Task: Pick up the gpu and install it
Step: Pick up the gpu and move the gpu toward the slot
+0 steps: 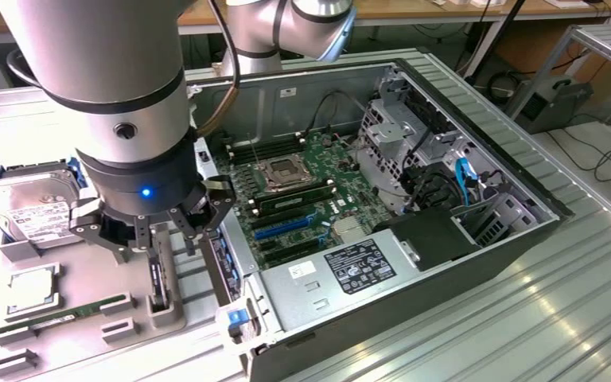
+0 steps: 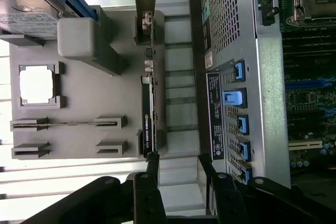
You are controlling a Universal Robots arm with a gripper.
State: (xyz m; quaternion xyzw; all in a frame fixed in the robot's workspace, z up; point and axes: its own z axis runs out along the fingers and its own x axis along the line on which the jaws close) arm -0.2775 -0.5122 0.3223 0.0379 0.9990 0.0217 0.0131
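Gripper (image 1: 162, 232): my jaws stood part open and held nothing. I hung just above the gpu (image 1: 159, 278), not touching it.
Gpu location: in the grey tray (image 1: 83, 274), on the exterior view's left of the case (image 1: 476, 263), just beside the case's wall.
Gpu posture: upright on its long edge in a tray slot. I judged this kept its top edge free for a grasp from above.
My alignment: one finger in line with the card's thin body, the other off to its right in the wrist view, not yet set for that grasp.
Gpu appearance: slim, long and black. In the wrist view it was edge-on, with a line of pale lettering and a pale end piece (image 2: 146, 9), possibly its bracket.
Case: on its side and open, with the board (image 1: 305, 191) facing up, which I judged suited insertion from above.
Neighbours: the drive (image 1: 29, 207) and RAM (image 1: 67, 314) sat in the same tray, apart from the gpu.
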